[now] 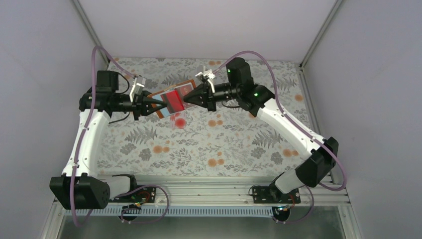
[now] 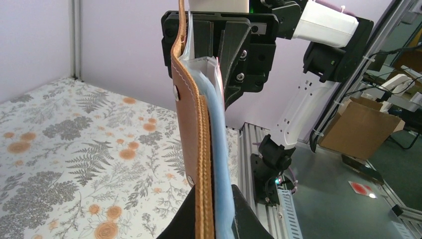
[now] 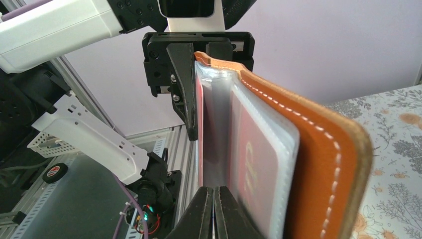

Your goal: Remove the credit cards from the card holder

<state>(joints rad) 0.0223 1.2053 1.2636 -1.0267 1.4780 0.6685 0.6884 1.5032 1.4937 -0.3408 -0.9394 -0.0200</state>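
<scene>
Closest to you in the right wrist view, the stitched brown leather cover of the card holder (image 3: 323,164) fills the right side. It is fanned open, with its clear sleeves (image 3: 219,129) spread. The right gripper (image 3: 214,211) has its fingers pressed together on nothing, right beside the sleeves. At the far end, the left gripper (image 2: 215,221) is clamped on the leather cover and the blue-grey sleeves together. You have the holder in the left gripper alone, held up off the floral table (image 1: 239,144), over its far left part. The red card (image 3: 254,169) sits inside a sleeve, with faint markings showing. The pale card (image 1: 179,121) with red blotches lies flat on the table, just nearer the arm bases than the holder and apart from both grippers.
</scene>
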